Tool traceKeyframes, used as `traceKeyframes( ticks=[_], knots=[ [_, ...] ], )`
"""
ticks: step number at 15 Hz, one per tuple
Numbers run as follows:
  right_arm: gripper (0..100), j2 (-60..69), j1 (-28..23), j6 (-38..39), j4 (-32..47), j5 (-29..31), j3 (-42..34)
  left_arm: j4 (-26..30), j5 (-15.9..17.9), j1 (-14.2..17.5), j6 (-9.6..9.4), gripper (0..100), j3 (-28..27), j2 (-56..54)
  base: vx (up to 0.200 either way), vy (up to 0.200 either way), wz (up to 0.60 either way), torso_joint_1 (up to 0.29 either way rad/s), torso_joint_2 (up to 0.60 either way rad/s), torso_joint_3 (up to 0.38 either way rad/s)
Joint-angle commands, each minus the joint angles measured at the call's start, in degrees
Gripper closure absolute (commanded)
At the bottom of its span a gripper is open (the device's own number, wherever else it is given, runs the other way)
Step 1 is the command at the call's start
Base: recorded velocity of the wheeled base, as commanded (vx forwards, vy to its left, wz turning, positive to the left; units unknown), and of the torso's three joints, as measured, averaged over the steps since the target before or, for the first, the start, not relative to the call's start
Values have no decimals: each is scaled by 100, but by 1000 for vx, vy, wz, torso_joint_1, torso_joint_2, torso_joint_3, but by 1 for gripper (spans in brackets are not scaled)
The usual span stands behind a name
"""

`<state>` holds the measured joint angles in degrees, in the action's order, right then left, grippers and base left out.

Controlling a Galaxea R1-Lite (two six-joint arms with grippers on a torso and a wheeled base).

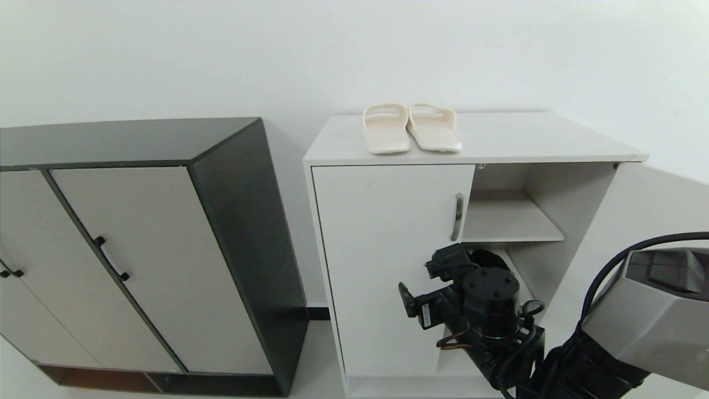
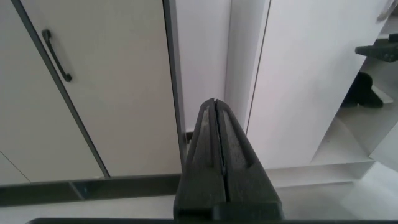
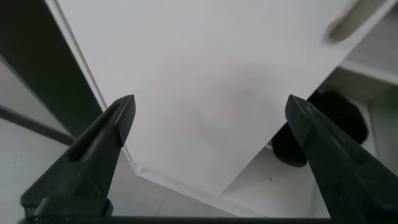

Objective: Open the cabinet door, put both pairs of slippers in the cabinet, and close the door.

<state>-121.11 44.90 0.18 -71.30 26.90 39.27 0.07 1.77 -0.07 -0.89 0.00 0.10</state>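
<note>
A beige pair of slippers [image 1: 411, 128] lies on top of the white cabinet [image 1: 526, 138]. The cabinet's right door [image 1: 642, 221] stands wide open; its left door [image 1: 388, 249] with a metal handle [image 1: 457, 216] is closed. A black pair of slippers [image 1: 490, 258] rests on the lower shelf inside, partly hidden by my right arm. They appear as a dark shape [image 3: 323, 124] in the right wrist view. My right gripper [image 1: 426, 280] [image 3: 210, 106] is open in front of the closed door, holding nothing. My left gripper [image 2: 216, 109] is shut and empty, low, facing the gap between the two cabinets.
A dark cabinet [image 1: 232, 194] with pale doors and black handles [image 1: 111, 257] stands left of the white one, a narrow gap between them. The upper shelf [image 1: 509, 221] inside the white cabinet is bare. A white wall runs behind.
</note>
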Motion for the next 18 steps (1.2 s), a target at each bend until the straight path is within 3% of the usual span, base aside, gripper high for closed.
traceKeyframes(
  ticks=[1, 18],
  knots=[
    [0, -18, 1, -1, 2, -1, 2, 1, -1, -1, 1, 100, 0, 8, 0, 0, 0, 144, -481, -315],
    [0, -97, 1, 8, -15, -1, -33, -7, -1, -1, 10, 100, 0, 8, 0, 0, 0, 209, -522, -316]
  ],
)
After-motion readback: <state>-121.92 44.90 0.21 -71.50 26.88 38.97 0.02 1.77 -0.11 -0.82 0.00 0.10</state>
